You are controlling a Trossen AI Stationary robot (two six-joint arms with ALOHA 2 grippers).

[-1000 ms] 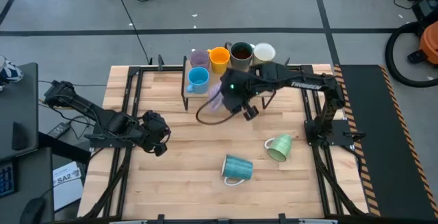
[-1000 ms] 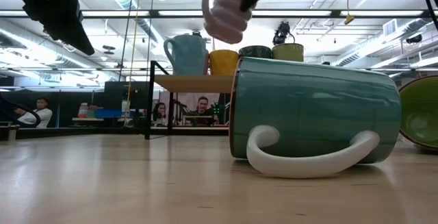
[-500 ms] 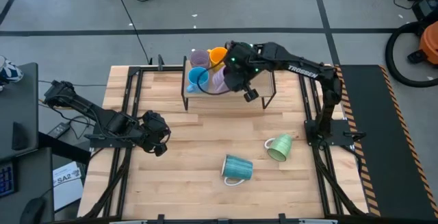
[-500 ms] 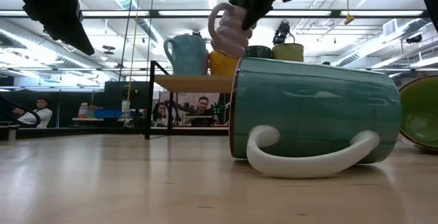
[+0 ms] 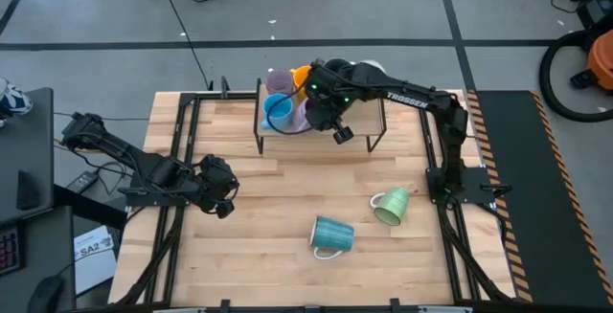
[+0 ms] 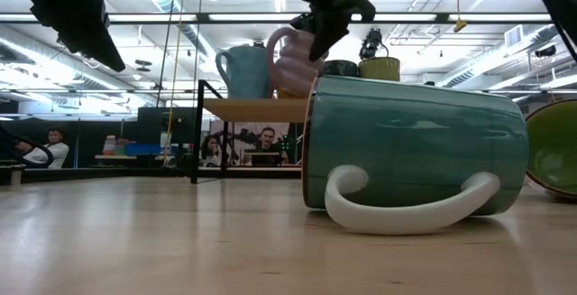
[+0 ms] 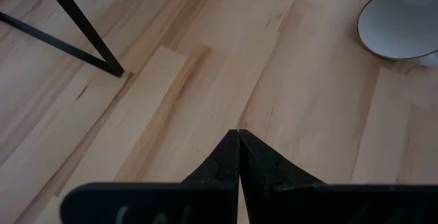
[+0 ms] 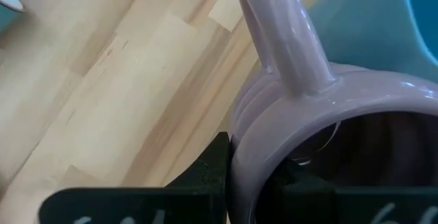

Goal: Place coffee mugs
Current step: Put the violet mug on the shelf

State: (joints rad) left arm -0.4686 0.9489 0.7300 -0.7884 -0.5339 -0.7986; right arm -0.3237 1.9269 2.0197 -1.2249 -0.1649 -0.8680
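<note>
My right gripper [image 5: 324, 114] is over the black-legged wooden shelf [image 6: 257, 108] at the table's far side, shut on a lavender mug [image 5: 303, 115] [image 6: 293, 60]. Right beside it on the shelf stands a blue mug [image 5: 277, 110]. Farther back are another lavender mug [image 5: 279, 79], an orange one [image 5: 301, 73] and a cream one [image 5: 371, 66]. The arm hides any dark brown mug. A teal mug [image 5: 331, 235] and a pale green mug [image 5: 390, 207] lie on their sides on the table. My left gripper [image 5: 219, 190] hovers shut at the table's left. My right gripper holds the lavender mug by its rim [image 8: 274, 138], close beside the handle [image 8: 280, 39]. One finger [image 8: 212, 168] is outside the wall, the other inside. The fingers come from above. The mug is upright at shelf height; whether its base touches the shelf I cannot tell.
The shelf's thin black legs [image 7: 75, 18] stand on the table's far half. Bare wooden tabletop [image 5: 259, 208] stretches between my left gripper and the two lying mugs. In the low view the teal mug [image 6: 415, 151] blocks most of what lies behind it.
My right gripper has carried the lavender mug a little farther back over the shelf and lowered it next to the blue mug. The mug has stayed in the hold throughout.
</note>
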